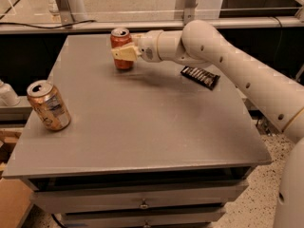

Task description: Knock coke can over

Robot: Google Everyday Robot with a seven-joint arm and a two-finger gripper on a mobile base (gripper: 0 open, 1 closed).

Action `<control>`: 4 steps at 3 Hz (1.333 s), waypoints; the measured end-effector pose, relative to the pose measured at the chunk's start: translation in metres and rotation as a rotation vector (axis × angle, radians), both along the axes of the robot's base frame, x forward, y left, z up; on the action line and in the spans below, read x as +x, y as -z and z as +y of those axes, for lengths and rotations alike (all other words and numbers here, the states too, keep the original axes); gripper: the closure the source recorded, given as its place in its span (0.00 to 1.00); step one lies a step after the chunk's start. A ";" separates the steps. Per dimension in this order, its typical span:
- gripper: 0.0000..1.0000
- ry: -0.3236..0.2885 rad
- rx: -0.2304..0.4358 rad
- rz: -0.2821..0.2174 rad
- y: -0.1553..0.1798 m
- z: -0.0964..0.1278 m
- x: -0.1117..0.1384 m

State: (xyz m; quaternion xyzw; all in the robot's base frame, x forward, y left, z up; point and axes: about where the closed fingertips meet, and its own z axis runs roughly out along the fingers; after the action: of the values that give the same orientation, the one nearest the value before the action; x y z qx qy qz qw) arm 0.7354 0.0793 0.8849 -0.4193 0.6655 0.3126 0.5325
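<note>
The coke can (121, 42) is red with a silver top. It stands upright at the far edge of the grey table (142, 127), left of centre. My gripper (126, 54) reaches in from the right on the white arm (213, 51). It sits against the can's front at mid height and covers part of its side.
A gold-tan can (48, 105) with a blue-white label stands tilted near the table's left edge. A black ridged packet (200, 77) lies at the right, under the arm. A metal rail (95, 26) runs behind the table. Drawers (142, 201) are below the front edge.
</note>
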 end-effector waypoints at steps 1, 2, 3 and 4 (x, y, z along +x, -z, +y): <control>1.00 0.008 -0.048 -0.023 -0.023 -0.023 0.004; 1.00 -0.016 -0.153 -0.038 -0.045 -0.047 0.005; 1.00 -0.073 -0.321 -0.053 -0.050 -0.058 -0.001; 1.00 -0.148 -0.535 -0.046 -0.033 -0.063 -0.011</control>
State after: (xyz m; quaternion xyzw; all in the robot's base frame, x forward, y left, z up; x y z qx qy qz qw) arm 0.7240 0.0167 0.9181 -0.5995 0.6797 0.1543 0.3935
